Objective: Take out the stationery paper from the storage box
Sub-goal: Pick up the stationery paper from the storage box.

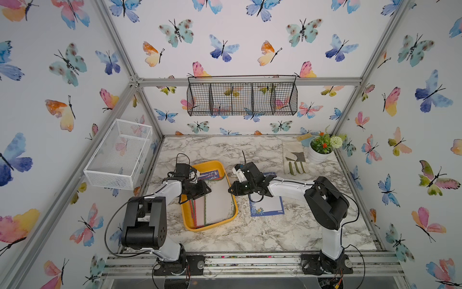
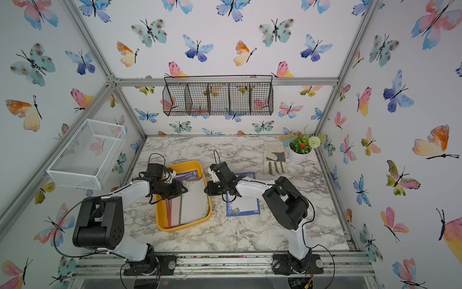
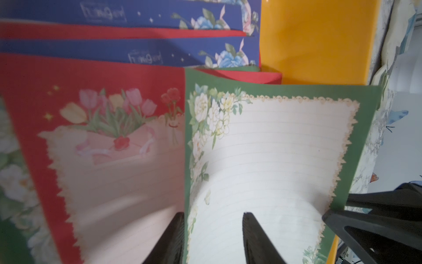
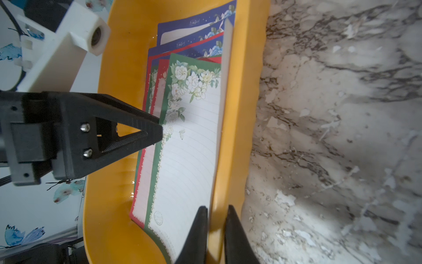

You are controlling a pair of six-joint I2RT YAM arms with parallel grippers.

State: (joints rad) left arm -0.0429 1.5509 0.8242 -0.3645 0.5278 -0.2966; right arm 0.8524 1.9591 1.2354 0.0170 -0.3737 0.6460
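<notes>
A: Start at the left. Left end effector [image 1: 208, 191]?

B: It is over the storage box [image 1: 210, 165], on the side nearer the left arm. Jaws apart, released. In the left wrist view its fingers [image 3: 253, 240] straddle one long edge of the green-bordered sheet [image 3: 262, 148], one finger over the sheet and one just beside it. Nothing is clenched.

A: The stationery paper [image 1: 218, 205]?

B: A fanned stack lying inside the box. The green-bordered sheet is on top and a red-bordered sheet [image 3: 102, 160] shows from under it. Blue-bordered sheets [image 3: 91, 49] lie toward the far end. The sheets are thin and lined, with pale centres, scalloped inner frames and printed flowers. The box is smooth, glossy yellow-orange plastic, shallow, with rounded corners.

A: Right end effector [image 4: 215, 210]?

B: At the box's right wall. Its jaws are nearly together at the top sheet's right edge, which curls up against that wall. I cannot tell whether the paper is pinched.

A: Further right?

B: One loose blue-bordered sheet [image 1: 267, 207] lies flat on the marble-patterned surface [image 1: 262, 232]. It is outside the box and partly under the right arm.
</notes>
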